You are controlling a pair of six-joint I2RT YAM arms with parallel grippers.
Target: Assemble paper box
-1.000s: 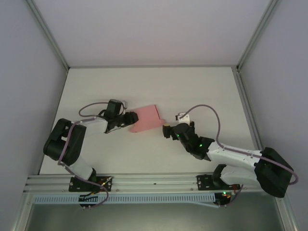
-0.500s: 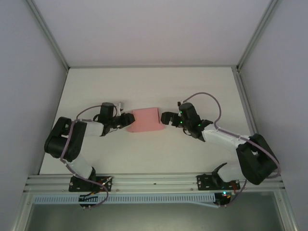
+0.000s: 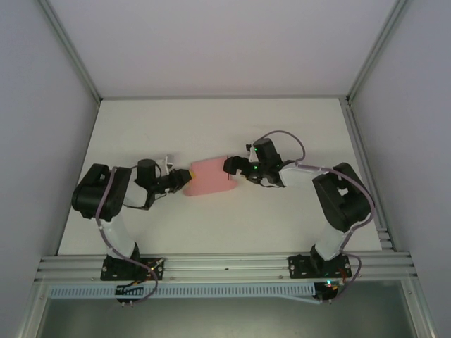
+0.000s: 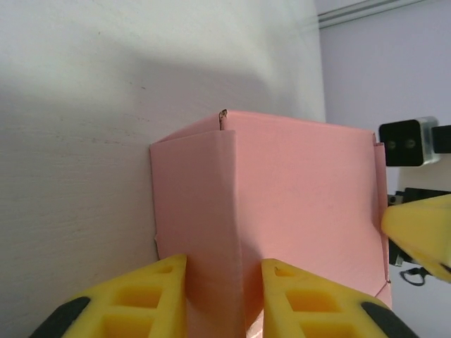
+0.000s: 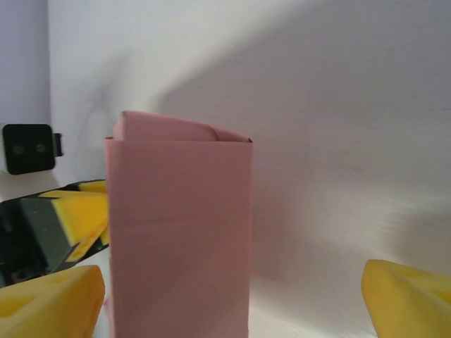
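The pink paper box [image 3: 211, 177] lies mid-table between both grippers. My left gripper [image 3: 184, 178] meets its left end. In the left wrist view the box [image 4: 303, 190] rises ahead, and the left gripper [image 4: 224, 285] is shut on a folded edge of it, with a yellow finger [image 4: 141, 299] on either side. My right gripper [image 3: 229, 166] sits at the box's right end. In the right wrist view the box [image 5: 180, 232] stands as a tall pink panel between the wide-apart jaws of the open right gripper [image 5: 232, 310], close to the left finger [image 5: 53, 303].
The white table [image 3: 282, 127] has bare room behind and in front of the box. Grey walls close it in on both sides and at the back. An aluminium rail [image 3: 225, 266] runs along the near edge by the arm bases.
My right arm moved a little left and down to the box's right end. The left gripper narrowed on the box's edge. The box shifted slightly left and toward me.
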